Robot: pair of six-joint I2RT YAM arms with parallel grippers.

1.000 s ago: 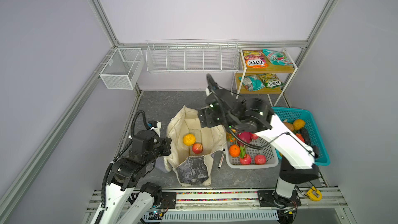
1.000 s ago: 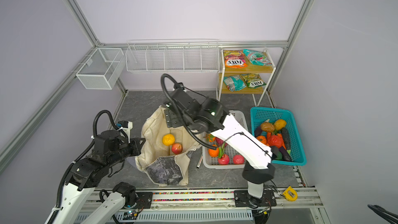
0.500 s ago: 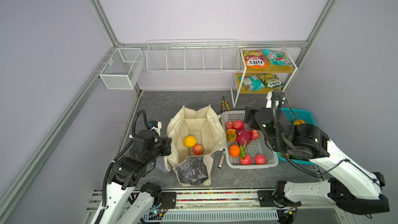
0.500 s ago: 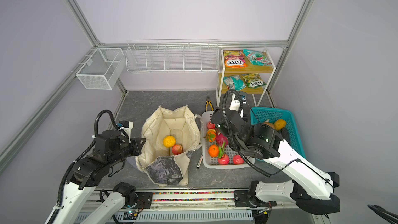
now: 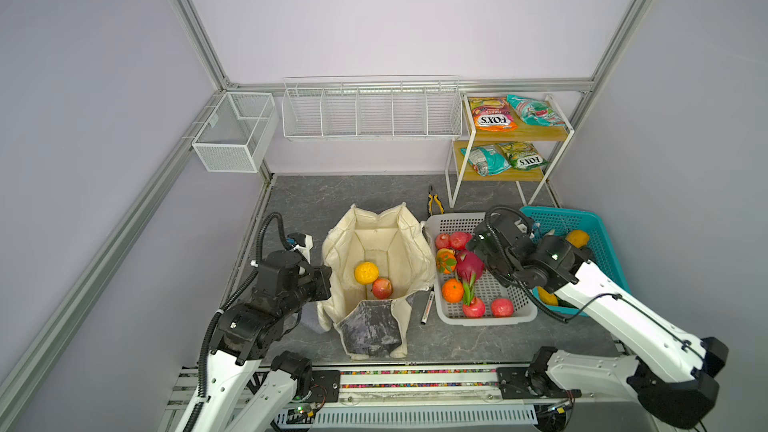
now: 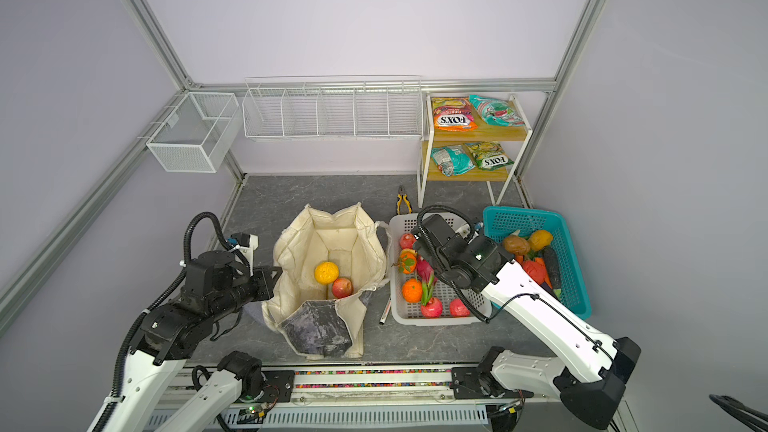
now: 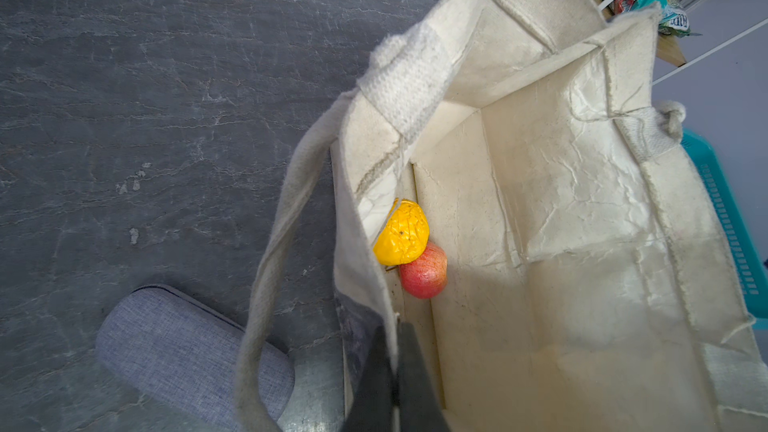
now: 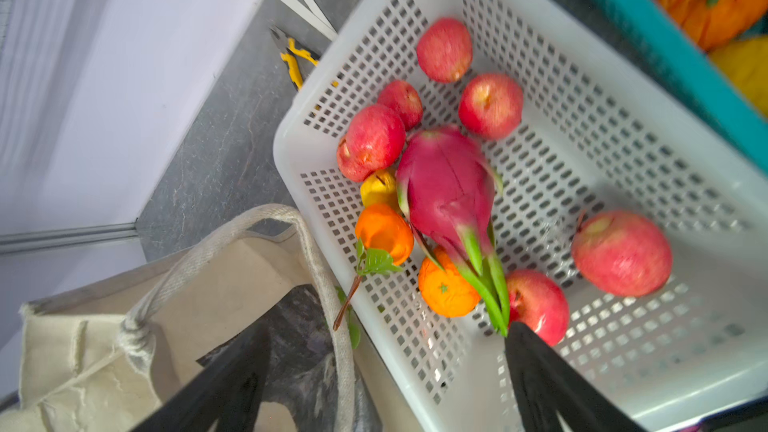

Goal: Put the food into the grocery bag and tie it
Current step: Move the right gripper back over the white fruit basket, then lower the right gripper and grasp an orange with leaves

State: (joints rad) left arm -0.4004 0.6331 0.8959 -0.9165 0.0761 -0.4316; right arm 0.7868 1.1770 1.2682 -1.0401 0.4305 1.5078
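Canvas tote [image 5: 409,243] stands open on the grey marbled tabletop [image 5: 332,197] in both top views, its marbled panel facing the front rail. A yellow citrus [image 5: 366,272] and a red apple [image 5: 382,288] touch each other on its bottom. Just beside it sits the white perforated basket [image 5: 486,320], holding a magenta dragon fruit [image 5: 469,264], an orange [image 5: 452,290] and more apples. A teal basket [image 5: 598,234] of produce lies next to that, and an orange FOX'S packet [image 5: 494,118] and a teal snack packet [image 5: 536,110] rest on the shelf rack [image 5: 498,176] at the back. The left arm reaches to the tote's left wall; the right arm hangs above the white basket. In the left wrist view, the left gripper [image 7: 392,376] is clamped tight, pinching the tote's wall at the rim. A strap handle [image 7: 274,243] loops outside the tote, near a grey fabric case [image 7: 187,347]. In the right wrist view, the right gripper [image 8: 390,326] is spread wide with nothing held, above the white basket. The dragon fruit lies among apples, its green tip close to one finger.
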